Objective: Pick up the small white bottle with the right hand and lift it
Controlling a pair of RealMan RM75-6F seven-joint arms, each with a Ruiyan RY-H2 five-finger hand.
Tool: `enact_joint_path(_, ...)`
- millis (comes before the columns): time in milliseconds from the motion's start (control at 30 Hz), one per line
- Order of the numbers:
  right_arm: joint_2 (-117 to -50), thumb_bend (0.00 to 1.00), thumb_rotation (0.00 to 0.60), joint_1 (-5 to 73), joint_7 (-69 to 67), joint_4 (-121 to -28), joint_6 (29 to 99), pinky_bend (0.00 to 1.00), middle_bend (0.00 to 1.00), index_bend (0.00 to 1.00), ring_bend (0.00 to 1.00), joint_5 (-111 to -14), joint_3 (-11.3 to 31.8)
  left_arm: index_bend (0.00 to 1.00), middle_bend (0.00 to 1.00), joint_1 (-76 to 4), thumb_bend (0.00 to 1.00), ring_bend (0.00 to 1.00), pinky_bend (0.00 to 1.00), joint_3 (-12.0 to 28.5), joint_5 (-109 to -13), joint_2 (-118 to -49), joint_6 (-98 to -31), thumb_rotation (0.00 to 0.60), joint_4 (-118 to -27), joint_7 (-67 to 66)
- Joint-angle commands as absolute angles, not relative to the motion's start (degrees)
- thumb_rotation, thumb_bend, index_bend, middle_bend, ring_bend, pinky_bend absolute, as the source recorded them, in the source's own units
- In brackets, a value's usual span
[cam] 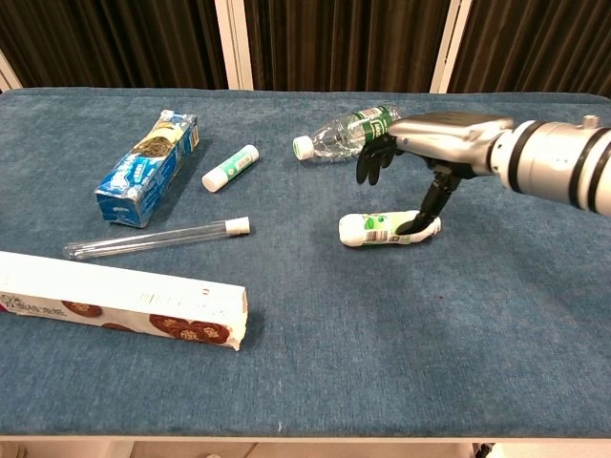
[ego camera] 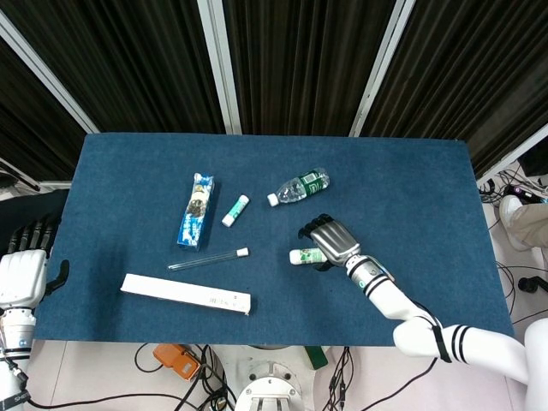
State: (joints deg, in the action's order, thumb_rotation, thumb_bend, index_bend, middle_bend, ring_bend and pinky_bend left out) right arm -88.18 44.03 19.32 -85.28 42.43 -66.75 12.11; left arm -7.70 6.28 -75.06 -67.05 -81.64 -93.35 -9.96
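Note:
The small white bottle (ego camera: 305, 255) (cam: 380, 230), with a green label, lies on its side near the middle of the blue table (ego camera: 411, 188). My right hand (ego camera: 332, 240) (cam: 434, 134) hovers directly over its right end, palm down. In the chest view the thumb reaches down to the bottle's right part, while the fingers (cam: 372, 157) hang curved above the far side without closing on it. The bottle still rests on the cloth. My left hand (ego camera: 24, 272) stays off the table's left edge, holding nothing.
A clear water bottle (ego camera: 300, 187) (cam: 348, 132) lies just behind the right hand. Further left are a small green-and-white tube (ego camera: 235, 210), a blue box (ego camera: 196, 211), a glass tube (ego camera: 208, 259) and a long white box (ego camera: 186, 294).

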Motion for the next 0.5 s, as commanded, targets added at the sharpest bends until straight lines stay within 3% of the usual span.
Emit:
enact_joint_path(33,-89.44,0.27,0.600,44.85,19.35,-83.89,42.34,0.21,0.40,0.43,0.31,-65.96,11.62,0.07,0.00,-7.70,0.43,0.02,0.07,6.32,-75.02,-67.05,-81.67,0.600,-93.34,-9.93)
enact_joint_path(200,-91.52,0.27,0.600,45.74,18.64,-81.51,42.72,0.22,0.41,0.45,0.33,-65.50,11.07,0.07,0.00,-7.71,0.43,0.02,0.07,6.40,-74.78,-67.10,-81.61,0.600,-93.33,-9.90)
enact_joint_path(500,-93.69,0.27,0.600,46.28,17.18,-78.77,43.78,0.28,0.47,0.51,0.49,-65.97,10.02,0.07,0.00,-7.72,0.43,0.02,0.07,6.38,-74.52,-66.97,-81.33,0.600,-93.43,-9.60)
